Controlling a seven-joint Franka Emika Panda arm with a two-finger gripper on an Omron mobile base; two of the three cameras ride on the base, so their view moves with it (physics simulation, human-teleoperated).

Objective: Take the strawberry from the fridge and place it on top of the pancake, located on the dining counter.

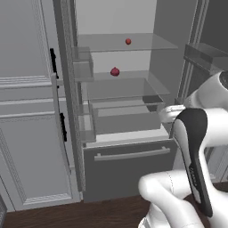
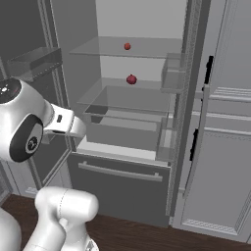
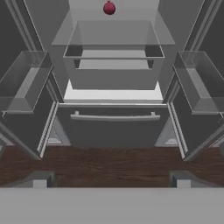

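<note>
Two fruits: strawberry, small, bright red, round, on the top glass shelf of the fridge; crimson fruit, larger, darker, with a tip, one shelf below it.
Fridge: dark grey, both doors swung wide, clear door bins, glass shelves, a translucent crisper box under the lower shelf.
Bottom drawer: flat dark front, pale bar handle, closed, under the shelves.
Cut off: hand view crops the crimson fruit at its top edge.
Gripper: two dark fingertips set far apart, released, nothing between them, outside the fridge, well above the bottom drawer.
Hard to make out: gripper hidden behind the arm's white links in both base views.
Floor: dark wood grain, below the fridge.
Cabinets: light grey panelled, black handles, beside the fridge.
</note>
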